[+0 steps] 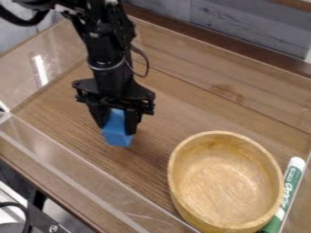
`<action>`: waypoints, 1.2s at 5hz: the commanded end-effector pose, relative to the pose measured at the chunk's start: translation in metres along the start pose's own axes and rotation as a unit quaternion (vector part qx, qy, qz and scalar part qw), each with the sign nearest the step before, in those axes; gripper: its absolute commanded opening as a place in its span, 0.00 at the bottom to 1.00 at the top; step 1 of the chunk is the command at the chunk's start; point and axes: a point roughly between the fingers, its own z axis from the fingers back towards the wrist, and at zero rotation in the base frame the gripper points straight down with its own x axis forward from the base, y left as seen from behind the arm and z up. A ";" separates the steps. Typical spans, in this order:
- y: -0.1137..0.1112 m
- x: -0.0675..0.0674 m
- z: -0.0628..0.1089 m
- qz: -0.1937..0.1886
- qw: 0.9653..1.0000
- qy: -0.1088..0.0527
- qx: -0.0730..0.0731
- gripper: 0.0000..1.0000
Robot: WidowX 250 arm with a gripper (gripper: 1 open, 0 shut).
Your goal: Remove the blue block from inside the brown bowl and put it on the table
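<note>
Gripper [116,119] points straight down and is clamped on the blue block [116,130], whose upper part sits between the fingers. Block hangs upright, long axis vertical, lower end at or just above the table [206,96], well left of the brown bowl [226,179].

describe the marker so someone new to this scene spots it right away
Start at the large brown bowl at the lower right of the table. Just past the bowl's right rim, at the picture's right edge, lies the green-and-white marker, long and thin. It is the only slim stick-like thing there; the blue block hangs in the gripper far left.
</note>
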 end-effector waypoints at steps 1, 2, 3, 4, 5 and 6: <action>-0.001 0.008 0.001 -0.002 1.000 -0.015 0.004 0.00; -0.001 0.011 -0.003 -0.001 1.000 -0.015 0.007 0.00; -0.002 0.014 -0.005 0.001 1.000 -0.015 0.007 0.00; -0.002 0.017 -0.007 0.002 1.000 -0.014 0.008 0.00; -0.003 0.019 -0.010 0.002 1.000 -0.014 0.008 0.00; -0.003 0.021 -0.011 0.003 1.000 -0.013 0.009 0.00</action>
